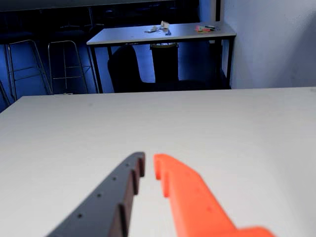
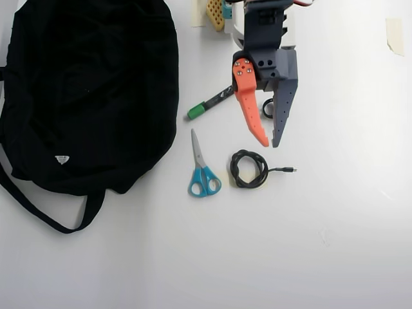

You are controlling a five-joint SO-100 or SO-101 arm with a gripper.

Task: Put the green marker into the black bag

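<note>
White surface (image 2: 335,257) held the green marker (image 2: 210,103); the pincer (image 2: 268,142), slightly spread and empty, risked snagging the scissors (image 2: 202,172).

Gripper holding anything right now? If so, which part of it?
Nothing is held. The gripper has a small empty gap between its fingers. The green marker lies on the table beside the black bag.

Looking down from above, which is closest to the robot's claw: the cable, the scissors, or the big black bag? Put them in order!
Measured from the gripper in the overhead view:
1. The coiled black cable, just below the fingers.
2. The scissors, lower left of the gripper.
3. The black bag, far over on the left side.
</note>
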